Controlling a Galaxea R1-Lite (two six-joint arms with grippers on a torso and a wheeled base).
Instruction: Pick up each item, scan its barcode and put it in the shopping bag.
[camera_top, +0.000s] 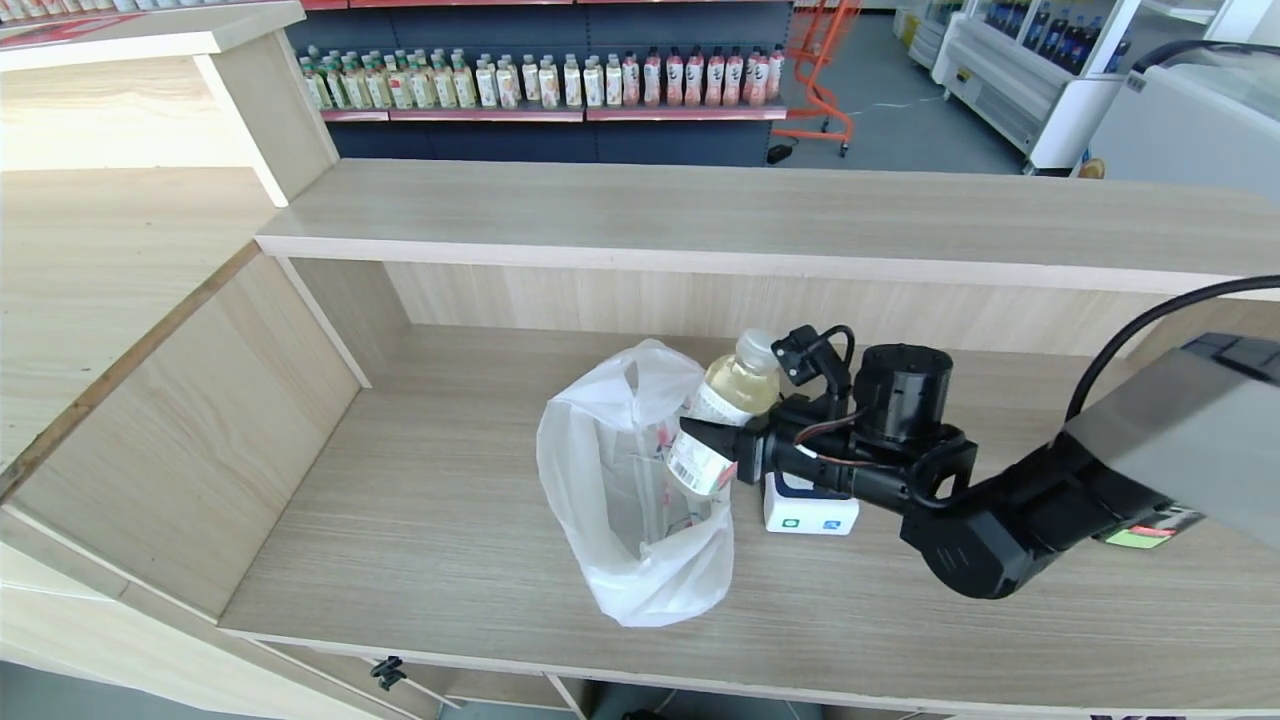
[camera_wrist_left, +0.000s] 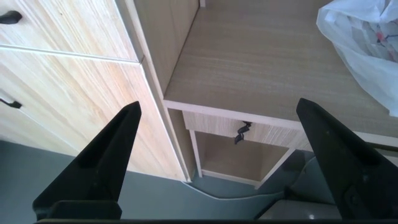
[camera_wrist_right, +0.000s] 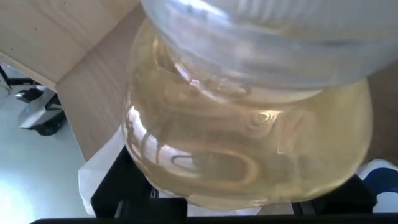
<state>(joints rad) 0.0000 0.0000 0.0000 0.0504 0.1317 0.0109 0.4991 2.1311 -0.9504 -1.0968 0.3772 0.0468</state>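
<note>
Right gripper (camera_top: 718, 452) — clamped round tilted tea bottle (camera_top: 738, 388), base end down at the mouth of the shopping bag (camera_top: 600, 480) just beneath, cap angled upward.

**Table** (camera_top: 430, 520): bare wood runs from the left side panel (camera_top: 200, 440) to the shopping bag (camera_top: 620, 500) and along the front edge. This is the widest passage for a hand.

**Shopping bag**: stands mid-table with its mouth open upward. The right side of the mouth is taken up by a tilted drink bottle (camera_top: 728, 400), clamped in the right hand (camera_top: 705, 455).

**White box** (camera_top: 810, 512): sits just right of the bag, under the right arm, and blocks a low approach from that side.

**Back panel** (camera_top: 700, 300), upper ledge (camera_top: 760, 215): wall the recess behind and cap it. The strip behind the bag is narrow.

**Left hand** (camera_wrist_left: 219, 106): fingers spread wide, above the table's front edge, beside the cabinet front (camera_wrist_left: 68, 74).
</note>
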